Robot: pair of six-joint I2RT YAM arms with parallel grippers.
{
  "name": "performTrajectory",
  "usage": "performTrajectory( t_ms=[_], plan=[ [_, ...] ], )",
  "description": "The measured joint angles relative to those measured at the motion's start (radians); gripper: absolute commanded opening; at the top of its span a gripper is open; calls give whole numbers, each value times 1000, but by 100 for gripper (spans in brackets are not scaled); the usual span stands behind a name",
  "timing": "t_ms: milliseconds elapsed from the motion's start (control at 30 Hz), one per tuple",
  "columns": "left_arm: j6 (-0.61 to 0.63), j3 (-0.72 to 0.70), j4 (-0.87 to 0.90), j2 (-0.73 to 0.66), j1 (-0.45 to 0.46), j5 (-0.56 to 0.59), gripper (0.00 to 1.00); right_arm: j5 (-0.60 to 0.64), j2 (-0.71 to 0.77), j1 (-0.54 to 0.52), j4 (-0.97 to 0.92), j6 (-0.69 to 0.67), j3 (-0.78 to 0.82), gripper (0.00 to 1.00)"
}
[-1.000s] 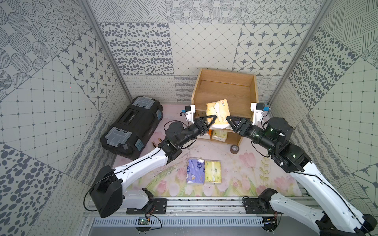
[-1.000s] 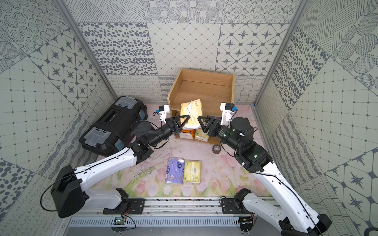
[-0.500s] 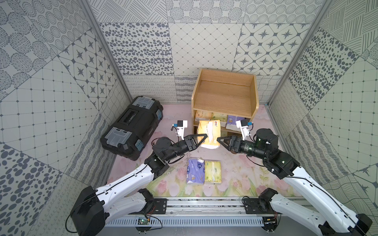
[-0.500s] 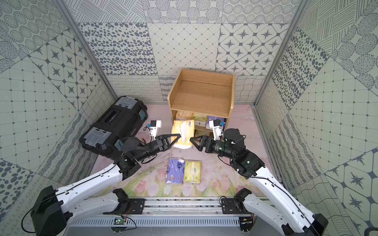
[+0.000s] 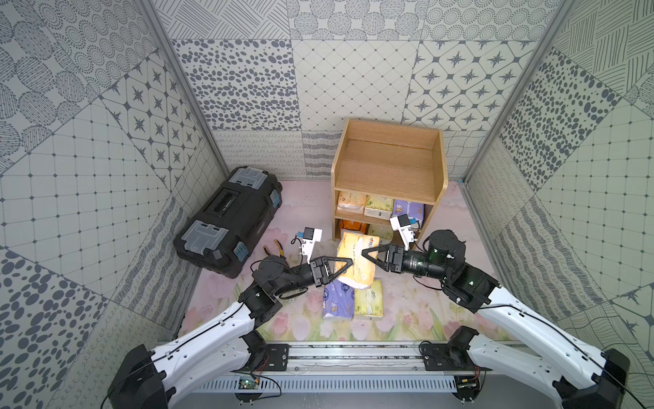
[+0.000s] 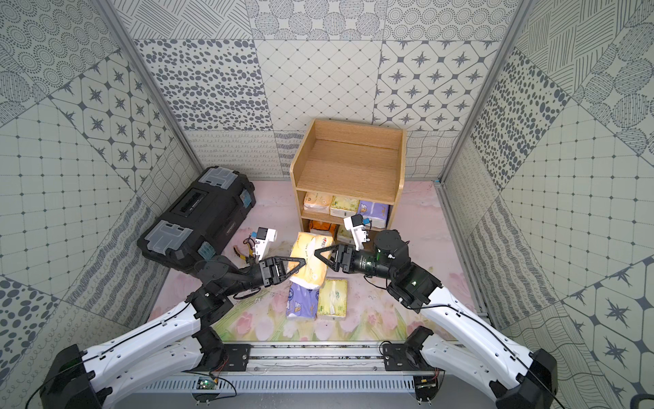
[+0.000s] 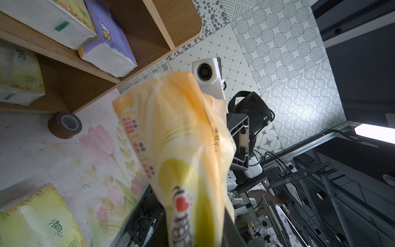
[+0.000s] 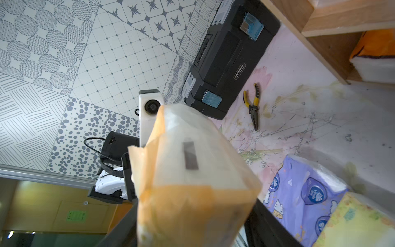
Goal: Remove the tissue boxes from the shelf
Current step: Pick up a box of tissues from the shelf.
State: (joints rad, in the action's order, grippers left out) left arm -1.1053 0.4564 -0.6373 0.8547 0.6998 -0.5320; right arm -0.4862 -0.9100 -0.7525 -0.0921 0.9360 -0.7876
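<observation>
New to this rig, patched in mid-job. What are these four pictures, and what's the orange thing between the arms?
Two robot arms, each ending in a two-fingered hand. Two pictures look down from overhead; two come from wrist cameras. The orange thing is a pale orange tissue pack, gripped by the left hand above the mat; the right hand is at its other side, grip unclear. Below lie a lavender pack and a yellow-green pack. More packs sit in the shelf. A black toolbox stands nearby.

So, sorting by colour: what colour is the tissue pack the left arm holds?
The pack is pale orange-cream, clearest in a top view.
</observation>
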Motion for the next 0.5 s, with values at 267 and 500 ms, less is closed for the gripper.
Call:
performTrajectory(
  t_ms=[267,500],
  plan=[
    [14,-25,93,-72,0,21,37,8,-60,-49,71,26,5,37],
    [32,-56,241,-217,0,122,82,40,-90,-60,122,56,32,24]
  ],
)
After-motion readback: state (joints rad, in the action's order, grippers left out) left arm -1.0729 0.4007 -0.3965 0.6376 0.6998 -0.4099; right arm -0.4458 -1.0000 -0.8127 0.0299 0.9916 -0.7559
